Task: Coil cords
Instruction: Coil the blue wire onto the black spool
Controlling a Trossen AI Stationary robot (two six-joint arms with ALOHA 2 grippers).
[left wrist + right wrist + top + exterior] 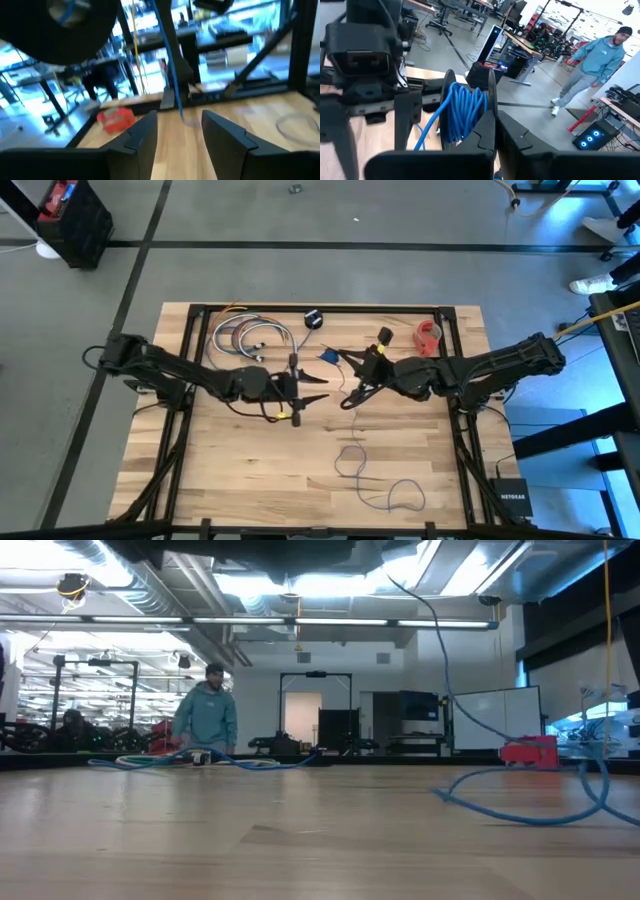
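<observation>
Blue cord wound on spool, right end effector closed.

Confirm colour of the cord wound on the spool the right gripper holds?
Blue. The cord on the spool shows best in the right wrist view.

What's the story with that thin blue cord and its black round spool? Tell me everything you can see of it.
The thin blue cord looks like slim, flexible plastic-coated wire. Part of it is wound in loose, uneven turns on a black round spool, which the right gripper holds up off the wooden table. The rest hangs down and lies loose on the wood in wavy loops, with nothing touching it there.
</observation>
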